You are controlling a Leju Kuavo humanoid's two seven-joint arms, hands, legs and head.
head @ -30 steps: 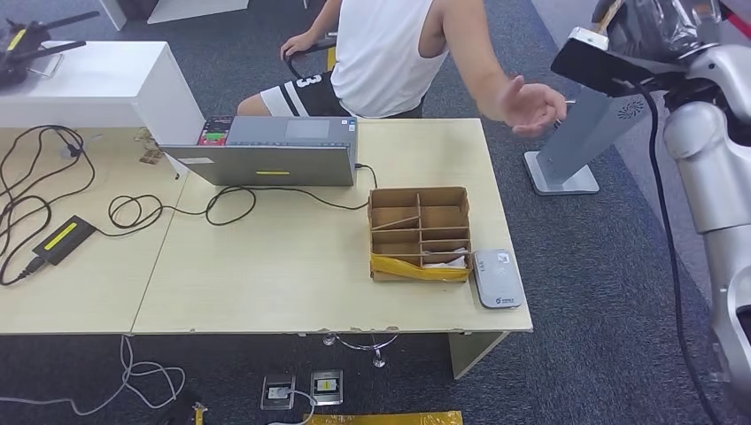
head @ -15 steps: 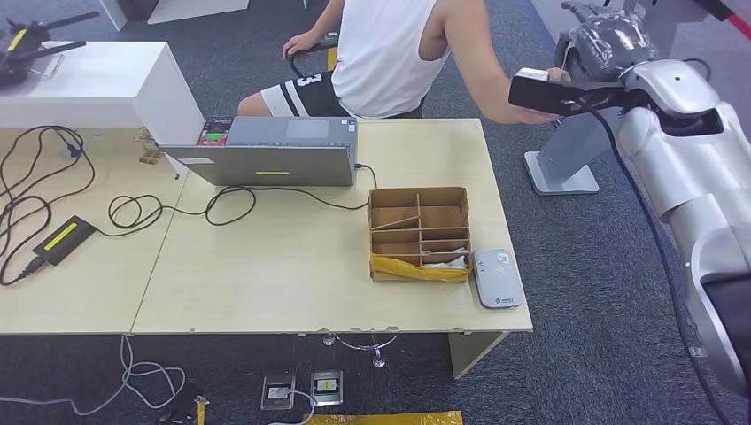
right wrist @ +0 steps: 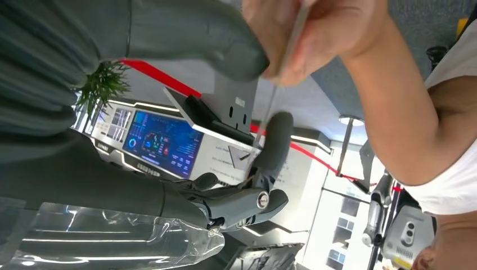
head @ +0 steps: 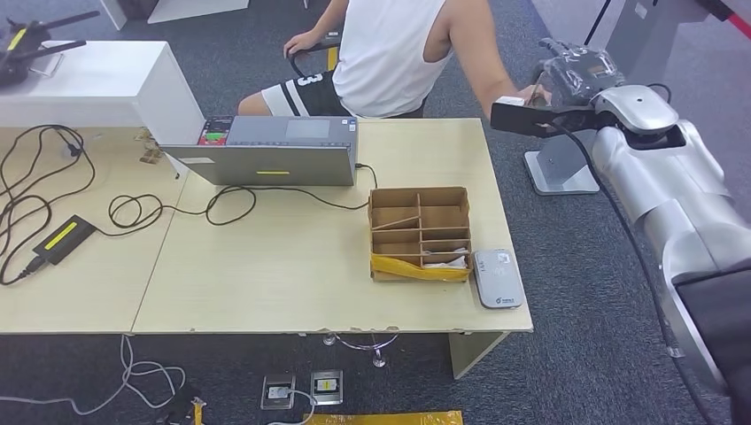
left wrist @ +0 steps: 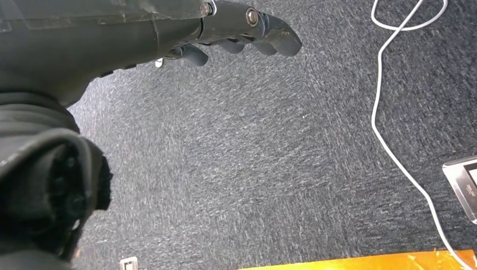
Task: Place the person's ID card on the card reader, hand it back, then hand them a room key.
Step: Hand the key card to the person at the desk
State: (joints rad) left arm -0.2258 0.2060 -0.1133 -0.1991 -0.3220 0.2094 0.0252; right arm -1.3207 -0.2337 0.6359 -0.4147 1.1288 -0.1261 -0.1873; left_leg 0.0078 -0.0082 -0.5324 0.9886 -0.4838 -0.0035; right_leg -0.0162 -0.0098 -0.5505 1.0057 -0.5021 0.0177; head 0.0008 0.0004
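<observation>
The pale wooden table [head: 292, 266] is partly cut off. The small grey card reader [head: 497, 278] is seen at its near right corner. The right hand [right wrist: 185, 84] is raised with thumb and finger spread around a thin ID card [right wrist: 275, 93], seen edge-on and pinched by the person's hand [right wrist: 315, 28]; contact cannot be told. The left hand [left wrist: 169, 28] hangs with loosely curled fingers, nothing held.

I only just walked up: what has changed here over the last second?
The robot's right hand swung in and down to meet the person's hand, which reached out empty to take a thin card. The robot has opened its hand to let it go. The card reader, cardboard box and laptop stayed put.
</observation>
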